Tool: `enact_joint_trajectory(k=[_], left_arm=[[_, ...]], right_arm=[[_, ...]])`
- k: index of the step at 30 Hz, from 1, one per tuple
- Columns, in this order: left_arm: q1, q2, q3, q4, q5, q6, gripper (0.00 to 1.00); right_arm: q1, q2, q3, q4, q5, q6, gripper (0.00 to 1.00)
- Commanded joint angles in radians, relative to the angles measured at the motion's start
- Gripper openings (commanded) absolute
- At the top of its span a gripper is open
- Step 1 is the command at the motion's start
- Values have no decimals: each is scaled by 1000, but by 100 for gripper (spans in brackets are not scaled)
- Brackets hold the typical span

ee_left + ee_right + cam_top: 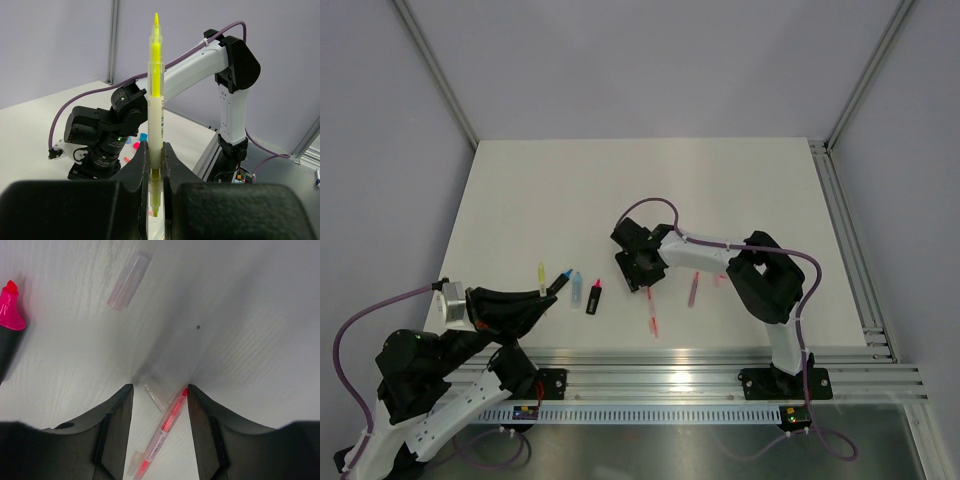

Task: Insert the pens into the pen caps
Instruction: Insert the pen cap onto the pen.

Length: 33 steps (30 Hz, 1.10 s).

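With left fingers (140,172) clenched on a thin yellow plastic pen (155,100), upright between them, and right fingers (117,425) spread apart around a thin red-pink pen (162,432) and small clear cap (154,396) on the white table (240,315), looks barely begun: shows no pen plainly capped, leaves every insertion to do.

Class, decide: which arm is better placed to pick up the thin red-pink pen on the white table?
Right. The right gripper is open, low over the white table, the thin red-pink pen lying between its fingers. The left gripper is shut on a thin yellow pen.
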Motion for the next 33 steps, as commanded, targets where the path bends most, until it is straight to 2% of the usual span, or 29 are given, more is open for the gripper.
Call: enact_joint_trajectory(k=[1,6,11,15,22,33], left_arm=[[2,-19,12,43,10,17,0],[2,8,13,43,10,17,0],[4,8,13,43,11,15,0],[4,8,12,44,11,15,0],[4,8,12,44,14,15,0],[5,8,10,46,16,17,0]], right_arm=[[19,34,64,-29,35,-43,54],[26,45,96,-98,108,-55,53],[25,11,90,-101,135,-50,62],[26,-1,96,-77,130,-72,61],[26,31,117,-71,121,-113,45],[26,52,140,-72,101,-103,32]])
